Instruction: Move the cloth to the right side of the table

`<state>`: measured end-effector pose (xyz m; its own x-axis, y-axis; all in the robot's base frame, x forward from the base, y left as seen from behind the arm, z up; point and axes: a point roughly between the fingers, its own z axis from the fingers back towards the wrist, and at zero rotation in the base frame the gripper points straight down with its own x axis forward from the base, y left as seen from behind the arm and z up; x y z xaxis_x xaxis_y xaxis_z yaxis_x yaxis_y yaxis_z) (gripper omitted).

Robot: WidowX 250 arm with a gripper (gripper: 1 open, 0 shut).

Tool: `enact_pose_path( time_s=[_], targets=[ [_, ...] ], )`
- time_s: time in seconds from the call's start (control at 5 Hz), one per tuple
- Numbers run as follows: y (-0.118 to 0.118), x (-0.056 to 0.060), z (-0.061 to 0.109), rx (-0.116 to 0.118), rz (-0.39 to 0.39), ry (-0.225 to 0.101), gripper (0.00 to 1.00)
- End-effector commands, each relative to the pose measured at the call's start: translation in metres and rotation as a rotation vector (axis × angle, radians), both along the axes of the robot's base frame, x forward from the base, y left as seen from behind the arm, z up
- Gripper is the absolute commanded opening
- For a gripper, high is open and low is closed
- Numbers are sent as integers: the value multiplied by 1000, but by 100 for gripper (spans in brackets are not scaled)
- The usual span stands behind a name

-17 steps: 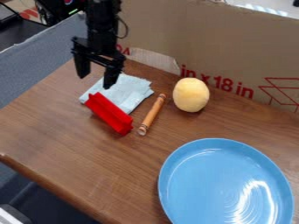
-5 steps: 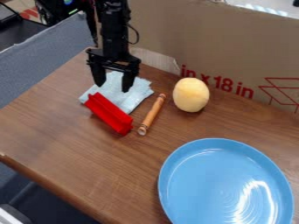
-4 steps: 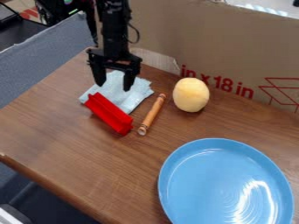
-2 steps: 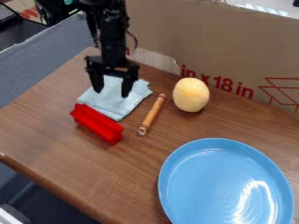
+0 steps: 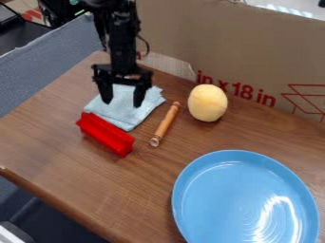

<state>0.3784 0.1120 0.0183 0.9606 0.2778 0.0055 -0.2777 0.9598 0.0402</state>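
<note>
Our claw (image 5: 122, 93) hung straight down with its fingers spread wide, empty, and we saw the cloth (image 5: 127, 105) directly beneath it on the table's (image 5: 51, 142) left part, between the red block (image 5: 105, 133) and the box (image 5: 241, 47).

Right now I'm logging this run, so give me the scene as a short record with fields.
gripper: open, pointing down over the cloth
cloth: pale blue, left part of table, not yet moved right
red block: beside the cloth's front-left edge
wooden stick: right of cloth
yellow round object: by the cardboard box
blue plate: front right
table: dark wood
</note>
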Motion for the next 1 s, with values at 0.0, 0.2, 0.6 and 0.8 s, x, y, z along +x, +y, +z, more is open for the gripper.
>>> enact_pose_path(
  time_s=[0.0,0.2,0.6,0.8],
  targets=[
    [-11,9,4,4,-1,-39,0],
    [-6,1,-2,5,8,-37,0],
    [8,4,14,35,37,-33,0],
    [-3,18,29,52,48,-50,0]
  ],
)
